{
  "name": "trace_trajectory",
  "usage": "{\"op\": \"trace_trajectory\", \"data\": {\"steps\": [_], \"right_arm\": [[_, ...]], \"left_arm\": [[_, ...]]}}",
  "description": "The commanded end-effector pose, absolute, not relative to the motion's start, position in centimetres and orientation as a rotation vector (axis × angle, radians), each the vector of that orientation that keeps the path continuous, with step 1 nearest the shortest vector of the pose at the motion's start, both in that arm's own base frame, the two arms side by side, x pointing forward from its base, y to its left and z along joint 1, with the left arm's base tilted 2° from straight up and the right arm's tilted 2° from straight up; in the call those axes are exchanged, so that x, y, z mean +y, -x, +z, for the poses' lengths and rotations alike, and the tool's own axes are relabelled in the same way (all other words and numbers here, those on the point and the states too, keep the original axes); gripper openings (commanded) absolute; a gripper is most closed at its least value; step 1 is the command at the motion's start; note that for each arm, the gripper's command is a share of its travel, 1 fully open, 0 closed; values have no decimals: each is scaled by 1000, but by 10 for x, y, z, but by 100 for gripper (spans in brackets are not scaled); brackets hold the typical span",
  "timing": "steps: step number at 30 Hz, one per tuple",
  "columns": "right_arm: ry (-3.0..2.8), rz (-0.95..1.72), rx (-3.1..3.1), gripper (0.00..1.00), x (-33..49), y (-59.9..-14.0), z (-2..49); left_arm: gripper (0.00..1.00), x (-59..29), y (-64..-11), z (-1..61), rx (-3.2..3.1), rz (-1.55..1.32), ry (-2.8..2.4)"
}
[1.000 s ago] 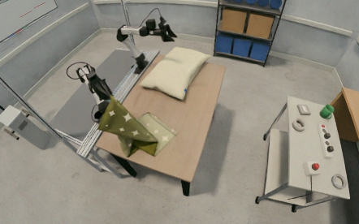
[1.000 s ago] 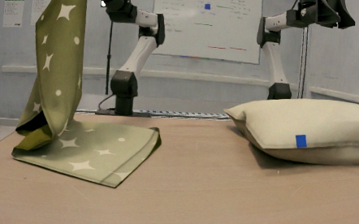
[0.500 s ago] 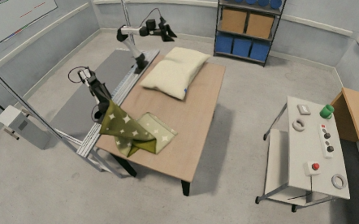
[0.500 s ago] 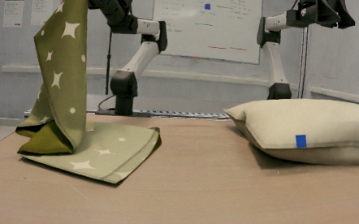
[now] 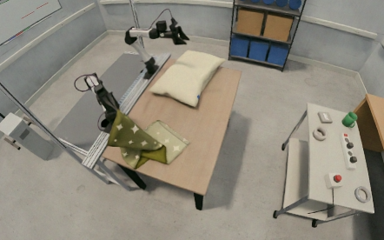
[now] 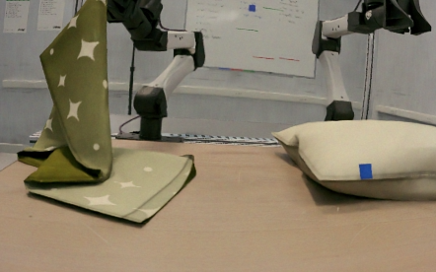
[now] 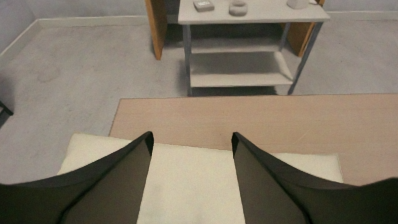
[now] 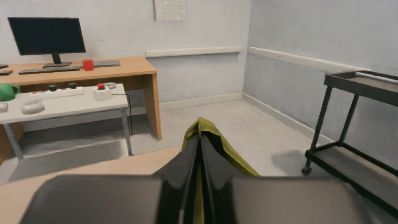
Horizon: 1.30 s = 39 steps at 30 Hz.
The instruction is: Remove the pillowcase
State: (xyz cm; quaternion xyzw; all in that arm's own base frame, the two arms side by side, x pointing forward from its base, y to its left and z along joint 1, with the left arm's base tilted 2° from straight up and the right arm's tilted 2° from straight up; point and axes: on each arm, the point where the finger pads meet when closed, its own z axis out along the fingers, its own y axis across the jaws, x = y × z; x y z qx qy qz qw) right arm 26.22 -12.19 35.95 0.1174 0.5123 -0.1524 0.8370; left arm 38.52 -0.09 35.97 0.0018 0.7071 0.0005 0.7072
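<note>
The pillowcase (image 5: 167,138) (image 6: 124,189) (image 8: 223,145) is off the pillow (image 5: 188,77) (image 6: 381,153) (image 7: 192,185); at left of the exterior frame, it hangs from the right pincer (image 5: 115,116) (image 8: 199,135), which is clamped on its edge, and its lower part lies folded on the desk (image 5: 215,130) (image 6: 253,232) (image 7: 200,117). The pillow lies at the right, well apart. Above it, the left pincer (image 5: 182,39) (image 6: 417,25) (image 7: 192,134) is apart, with nothing between.
</note>
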Motion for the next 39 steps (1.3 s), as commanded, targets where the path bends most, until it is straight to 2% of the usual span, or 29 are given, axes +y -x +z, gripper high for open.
{"op": "trace_trajectory", "data": {"steps": [1,12,15,39], "right_arm": [[-245,-326,1074,1,-123,-264,362],[-260,-336,1112,1,-126,-262,344],[-244,-332,1075,1,-122,-259,358],[-286,-364,1098,1,-122,-230,282]], "left_arm": [[63,-1,-381,376,1539,-8,3],[63,-1,-381,376,1539,-8,3],[63,-1,-381,376,1539,-8,3],[63,-1,-381,376,1539,-8,3]]}}
